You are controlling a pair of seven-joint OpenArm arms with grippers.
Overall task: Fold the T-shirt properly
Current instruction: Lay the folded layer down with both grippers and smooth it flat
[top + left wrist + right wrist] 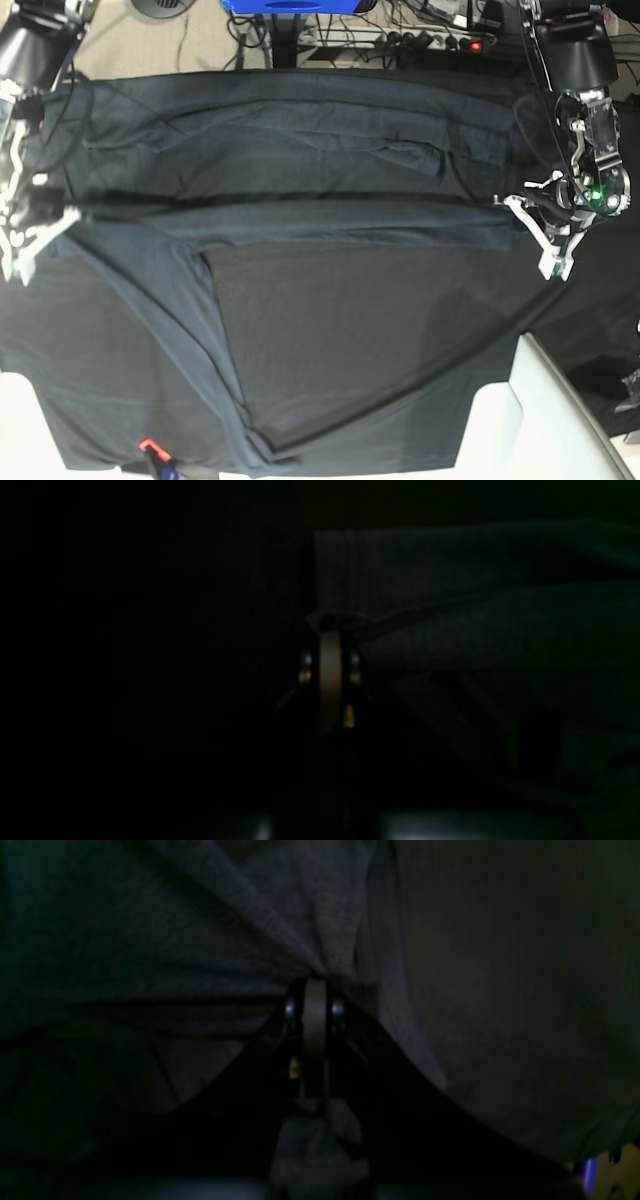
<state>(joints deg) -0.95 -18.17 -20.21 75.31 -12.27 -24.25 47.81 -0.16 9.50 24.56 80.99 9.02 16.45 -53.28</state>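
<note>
The T-shirt [280,150], dark slate-grey, lies spread wide over the black tablecloth [600,310], with a long crease running across it between my two grippers. My left gripper [507,203] is at the right end of that crease, shut on a pinch of shirt edge. In the left wrist view the left gripper [330,627] has its jaws together, with the T-shirt [475,620] stretching off to the right. My right gripper [70,213] is shut on the shirt at the crease's left end. In the right wrist view the right gripper [315,982] bunches the T-shirt [150,940].
White surfaces show at the lower right [560,420] and the lower left corner [15,430]. A small orange-red item [148,444] sits at the front edge. Cables and a power strip [430,40] lie on the floor beyond the table, beside a blue object [290,5].
</note>
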